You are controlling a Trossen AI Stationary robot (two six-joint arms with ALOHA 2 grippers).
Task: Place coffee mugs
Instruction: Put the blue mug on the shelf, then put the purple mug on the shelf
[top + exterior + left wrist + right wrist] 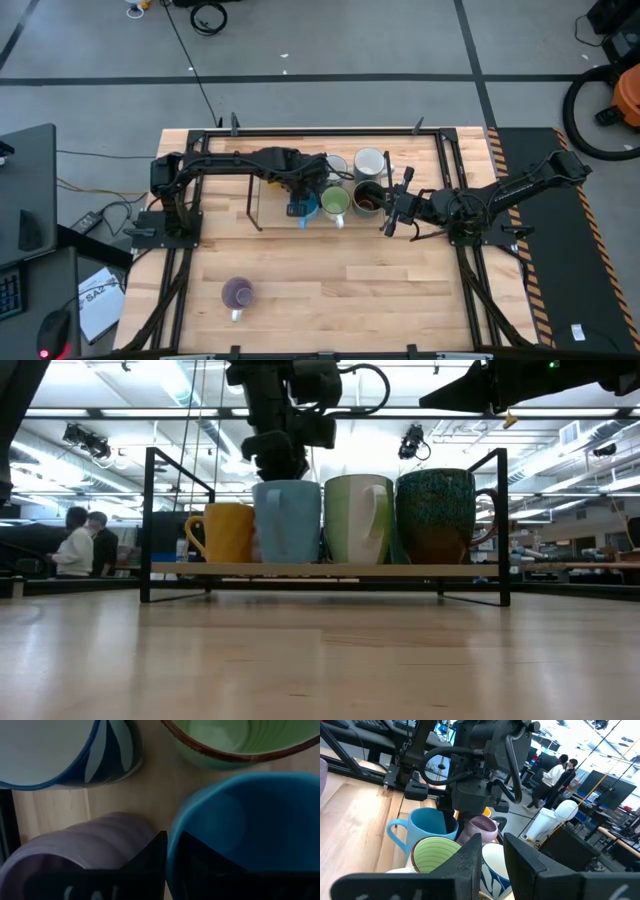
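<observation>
A low black wire rack with a wooden shelf [470, 571] stands at the table's far middle. On it stand a yellow mug [225, 532], a blue mug [288, 520], a green mug [358, 518] and a dark brown mug [440, 515]. Behind them are a lavender mug [75, 855] and a white patterned mug [65, 750]. My left gripper [172, 840] reaches down onto the blue mug [303, 208]. My right gripper [492, 850] hovers open above the rack's right end, level, holding nothing. A second lavender mug [238, 293] stands alone on the near left table. My left gripper straddles the blue mug's rim [172, 851] on the side next to the lavender mug. One finger [200, 862] is inside the mug and the other finger [150, 860] outside. The fingers come from above, pointing steeply down. The mug stands upright on the rack's shelf.
A pale mug [369, 161] stands in the rack's far row. The mugs sit close together, and the rack's black frame [148, 520] rises around them. Bare wood lies on the near half of the table [350, 290]. People stand in the room beyond [75, 545].
</observation>
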